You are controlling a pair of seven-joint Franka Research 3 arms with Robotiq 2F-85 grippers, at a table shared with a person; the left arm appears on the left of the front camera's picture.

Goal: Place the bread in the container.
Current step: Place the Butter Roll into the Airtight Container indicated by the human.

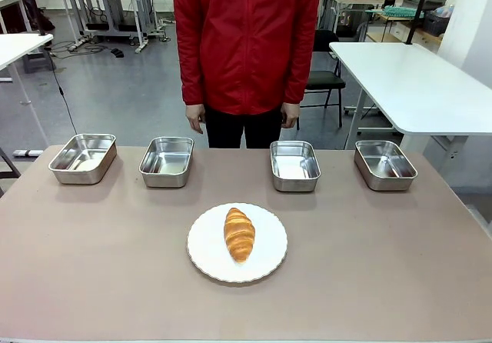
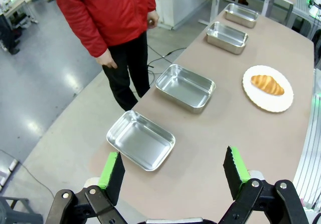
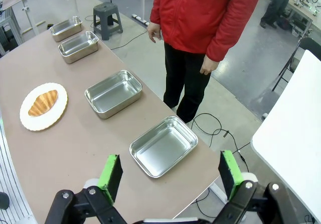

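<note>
1. Four steel trays stand in a row along the far side of the table [image 1: 400, 281]: left tray [image 1: 83, 158], mid-left tray [image 1: 167, 161], mid-right tray [image 1: 294, 165] and right tray [image 1: 384, 164]. They look alike, so we cannot tell which one the task means.
2. A person [image 1: 246, 43] in a red jacket stands at 12 o'clock behind the row, with both hands hanging at the table's far edge.
3. The bread [image 1: 239, 234] lies lengthwise on a round white plate [image 1: 206, 260] near the table's middle. From it the trays sit at about 10, 11, 1 and 2 o'clock.
4. In the left wrist view we see the left claw [image 2: 173, 158] released, with its green pads spread wide and gripping nothing. The left tray is near at 11 o'clock, and the bread is well apart at about 2 o'clock, with bare tabletop between.
5. In the right wrist view we see the right claw [image 3: 169, 161] likewise spread and gripping nothing. The right tray is just ahead at 12 o'clock, and the bread is well apart at 10 o'clock.
</note>
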